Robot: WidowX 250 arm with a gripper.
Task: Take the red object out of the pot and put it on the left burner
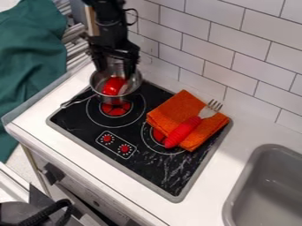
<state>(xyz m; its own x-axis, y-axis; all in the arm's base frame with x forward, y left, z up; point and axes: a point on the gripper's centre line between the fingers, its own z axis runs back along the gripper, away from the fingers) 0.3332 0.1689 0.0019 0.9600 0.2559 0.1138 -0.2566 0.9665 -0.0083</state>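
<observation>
We're watching the gripper point(115, 73) hanging open and empty just above the pot point(133, 86), presumably to straddle the red object point(113, 87) below.

object point(114, 86) in pot point(134, 89) | pot at stove's point(150, 174) back-left | fork point(184, 129) on cloth point(171, 108) | sink point(239, 192) right of stove

White tiled wall point(218, 57) behind a white counter point(236, 132).

The gripper point(114, 70), fingers apart, hangs at the metal pot point(136, 85) holding the red object point(113, 86).
</observation>
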